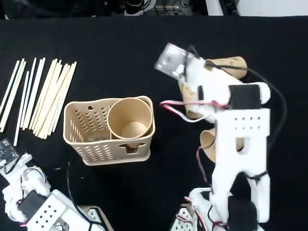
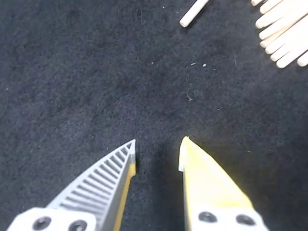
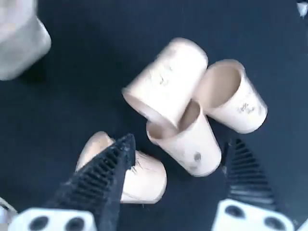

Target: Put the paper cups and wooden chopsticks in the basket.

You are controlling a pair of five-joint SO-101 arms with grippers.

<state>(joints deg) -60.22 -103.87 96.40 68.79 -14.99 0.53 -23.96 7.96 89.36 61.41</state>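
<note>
black table point(image 1: 120, 43) – one cup point(image 1: 130, 118) in basket point(image 1: 89, 147), four cups point(image 3: 166, 89) loose.

In the high view the right arm point(image 1: 240, 139) covers most of the paper cups point(image 1: 230, 62) lying on the desk point(image 1: 120, 43), so only their ends stick out around it. In the right wrist view the cups are blurred, one sits partly behind a jaw of the right gripper point(image 3: 182, 139), and a pale smeared shape point(image 3: 19, 41) is cut off by the edge. The wooden chopsticks point(image 2: 284, 33) in the left wrist view run off the edge, tips alone showing.
</note>
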